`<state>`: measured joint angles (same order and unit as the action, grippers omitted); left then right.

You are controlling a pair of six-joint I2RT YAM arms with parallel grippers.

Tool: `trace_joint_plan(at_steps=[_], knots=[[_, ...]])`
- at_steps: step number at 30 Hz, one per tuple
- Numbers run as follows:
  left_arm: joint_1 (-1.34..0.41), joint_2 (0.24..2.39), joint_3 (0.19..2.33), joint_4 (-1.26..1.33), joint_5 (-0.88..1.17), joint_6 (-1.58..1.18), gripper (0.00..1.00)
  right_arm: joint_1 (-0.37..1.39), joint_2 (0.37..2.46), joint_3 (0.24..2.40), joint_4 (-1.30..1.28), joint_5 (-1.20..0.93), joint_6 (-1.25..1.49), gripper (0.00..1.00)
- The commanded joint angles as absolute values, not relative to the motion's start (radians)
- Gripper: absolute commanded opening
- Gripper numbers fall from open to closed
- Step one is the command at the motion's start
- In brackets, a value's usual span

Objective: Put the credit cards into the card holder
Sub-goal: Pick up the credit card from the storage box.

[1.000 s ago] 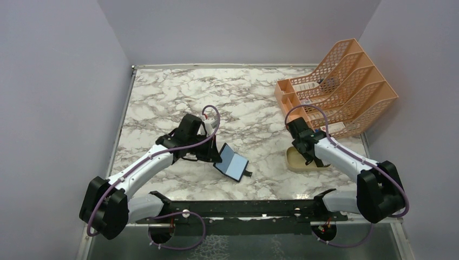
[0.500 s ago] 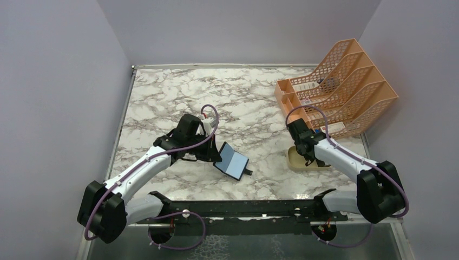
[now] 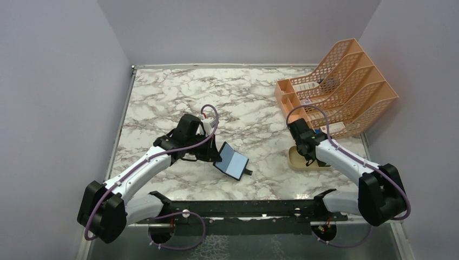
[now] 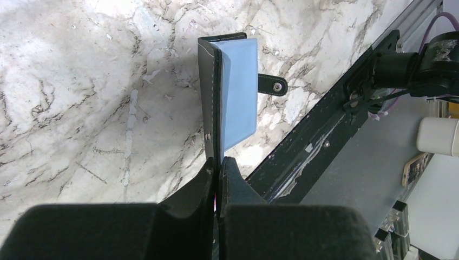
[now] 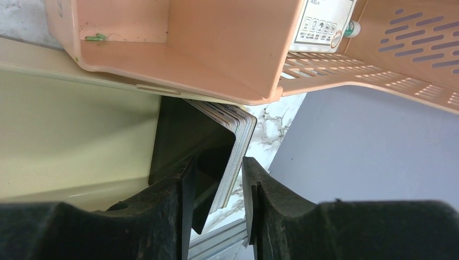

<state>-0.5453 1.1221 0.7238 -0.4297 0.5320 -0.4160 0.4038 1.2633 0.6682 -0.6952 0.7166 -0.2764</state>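
Closing on anything, the right jaws? (A)

Narrowed over the last second, and now straddling the edge of the credit cards (image 5: 233, 146). The cards are a stack standing in the tan dish (image 5: 70, 135) at the near right, under the orange file rack (image 5: 178, 49). A gap is left on one side, so not clenched yet. The grasp looks about to land. (B)

Left side changed? (A)

No. The left jaws stay clenched on the card holder (image 4: 208, 92). It is propped open on edge mid-bench (image 3: 162, 92), snap tab toward the near right. It looks ready to receive, and no card has been carried over yet. (B)

Views differ? (A)

The top view hides the cards behind the right arm, and only the right wrist shows them. The left wrist shows a pale blue face inside the holder. Card or lining, cannot tell. (B)
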Motion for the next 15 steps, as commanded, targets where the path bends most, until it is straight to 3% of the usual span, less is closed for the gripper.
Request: trace_joint_plan(at_steps=[1, 9, 15], knots=[[-0.548, 1.092, 0.721, -0.42, 0.527, -0.409, 0.0, 0.396, 1.24, 0.673, -0.679, 0.768, -0.3, 0.35], [-0.548, 1.087, 0.723, -0.42, 0.526, -0.409, 0.0, 0.397, 1.239, 0.673, -0.669, 0.753, -0.303, 0.3], [-0.548, 1.084, 0.723, -0.42, 0.523, -0.409, 0.0, 0.397, 1.222, 0.683, -0.673, 0.738, -0.306, 0.21]])
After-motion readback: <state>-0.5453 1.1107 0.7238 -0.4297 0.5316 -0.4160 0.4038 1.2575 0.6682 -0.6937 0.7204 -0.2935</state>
